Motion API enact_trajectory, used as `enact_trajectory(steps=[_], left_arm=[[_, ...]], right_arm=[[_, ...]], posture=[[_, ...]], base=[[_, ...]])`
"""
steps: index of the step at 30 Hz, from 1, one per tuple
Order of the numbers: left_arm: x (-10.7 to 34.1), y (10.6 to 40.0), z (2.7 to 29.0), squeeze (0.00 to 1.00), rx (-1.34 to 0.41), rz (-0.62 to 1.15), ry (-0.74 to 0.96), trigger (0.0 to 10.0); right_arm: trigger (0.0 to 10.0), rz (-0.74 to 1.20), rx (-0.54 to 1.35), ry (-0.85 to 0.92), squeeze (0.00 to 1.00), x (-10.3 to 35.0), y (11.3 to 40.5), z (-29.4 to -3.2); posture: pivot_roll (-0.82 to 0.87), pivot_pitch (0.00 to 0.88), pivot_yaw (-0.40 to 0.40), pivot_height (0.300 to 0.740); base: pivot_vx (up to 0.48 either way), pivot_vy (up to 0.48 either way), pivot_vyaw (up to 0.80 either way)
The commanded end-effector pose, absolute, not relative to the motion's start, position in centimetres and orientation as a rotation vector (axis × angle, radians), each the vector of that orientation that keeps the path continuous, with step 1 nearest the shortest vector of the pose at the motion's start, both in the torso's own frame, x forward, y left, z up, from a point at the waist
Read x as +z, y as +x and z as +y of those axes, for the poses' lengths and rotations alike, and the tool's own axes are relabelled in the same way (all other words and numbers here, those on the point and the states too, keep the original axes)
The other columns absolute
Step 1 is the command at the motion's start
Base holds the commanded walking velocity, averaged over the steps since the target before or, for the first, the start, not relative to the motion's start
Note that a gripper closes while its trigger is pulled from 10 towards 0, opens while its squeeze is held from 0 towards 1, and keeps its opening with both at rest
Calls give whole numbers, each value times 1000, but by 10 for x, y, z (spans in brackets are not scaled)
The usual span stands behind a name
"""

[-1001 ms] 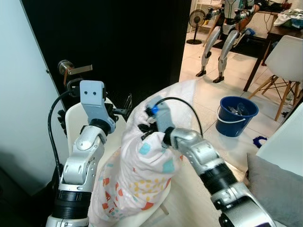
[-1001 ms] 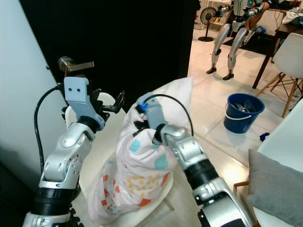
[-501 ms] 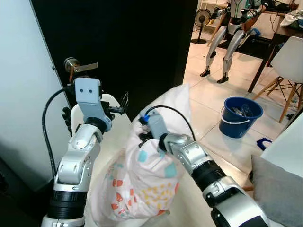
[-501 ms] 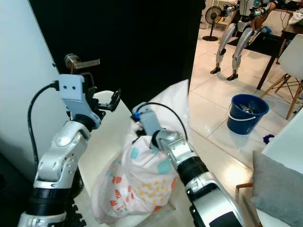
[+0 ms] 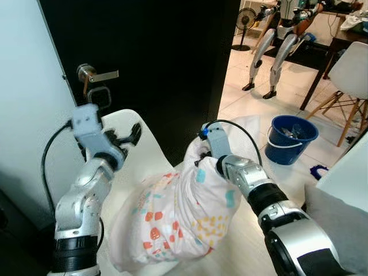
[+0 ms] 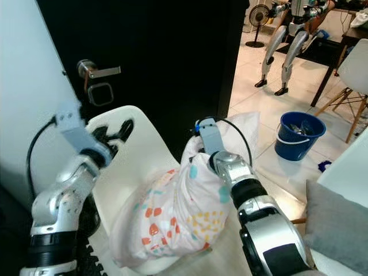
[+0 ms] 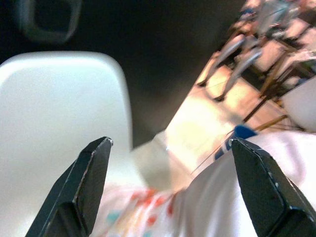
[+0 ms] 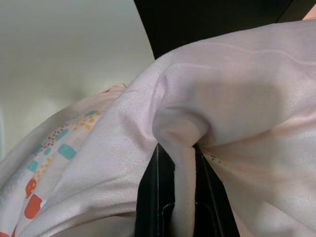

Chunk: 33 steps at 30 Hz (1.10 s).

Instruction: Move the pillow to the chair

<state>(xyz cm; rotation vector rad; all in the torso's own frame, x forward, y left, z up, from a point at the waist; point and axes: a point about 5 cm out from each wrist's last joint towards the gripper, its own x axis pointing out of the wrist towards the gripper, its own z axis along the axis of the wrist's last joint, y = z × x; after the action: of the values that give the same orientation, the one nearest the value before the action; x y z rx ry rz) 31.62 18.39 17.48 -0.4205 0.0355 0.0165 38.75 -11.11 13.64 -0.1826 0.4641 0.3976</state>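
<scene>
Pillow (image 5: pixel 184 213) lay on white chair (image 5: pixel 138 155), lower centre of frame. Right gripper (image 5: pixel 202 163) clenched on pillow fabric fold, frame centre. Left gripper (image 5: pixel 127 135) released, fingers spread, by chair back, left of frame.

A big soft pillow (image 6: pixel 172 215) with little coloured shapes lies on the seat of a white chair (image 6: pixel 135 152). The right gripper (image 6: pixel 198 150) pinches a bunch of the pillow's cloth at its top end. The left gripper (image 6: pixel 118 132) hangs by the chair's back, its fingers apart and holding nothing. Behind the chair is a black door (image 6: pixel 167 57) with a silver handle (image 6: pixel 95 71). A blue bucket (image 6: pixel 299 135) sits on the shiny floor (image 6: pixel 259 112) off to the right.
</scene>
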Motion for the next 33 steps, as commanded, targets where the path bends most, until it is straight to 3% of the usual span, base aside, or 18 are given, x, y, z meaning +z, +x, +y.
enact_trajectory(steps=[1, 10, 12, 21, 33], left_arm=[[166, 315, 185, 0, 36, 80, -452, 10000], [164, 318, 188, 0, 19, 75, -530, 10000], [150, 325, 185, 0, -34, 101, -576, 10000], [106, 328, 199, 0, -13, 253, -654, 10000], [81, 330, 223, 0, 49, 327, -571, 10000]], right_arm=[[10000, 477, 426, -172, 0, 132, 386, -105], [10000, 409, 515, -79, 0, 145, 386, -87], [10000, 360, 561, -7, 0, 157, 386, -84], [10000, 336, 566, 21, 0, 163, 385, -90], [10000, 286, 562, 36, 0, 179, 385, -93]], posture=[[59, 35, -11, 646], [38, 49, -6, 631], [16, 59, 5, 621], [8, 82, 5, 601], [7, 90, 9, 561]], base=[[0, 0, 0], [0, 0, 0], [0, 0, 0], [0, 0, 0], [0, 0, 0]])
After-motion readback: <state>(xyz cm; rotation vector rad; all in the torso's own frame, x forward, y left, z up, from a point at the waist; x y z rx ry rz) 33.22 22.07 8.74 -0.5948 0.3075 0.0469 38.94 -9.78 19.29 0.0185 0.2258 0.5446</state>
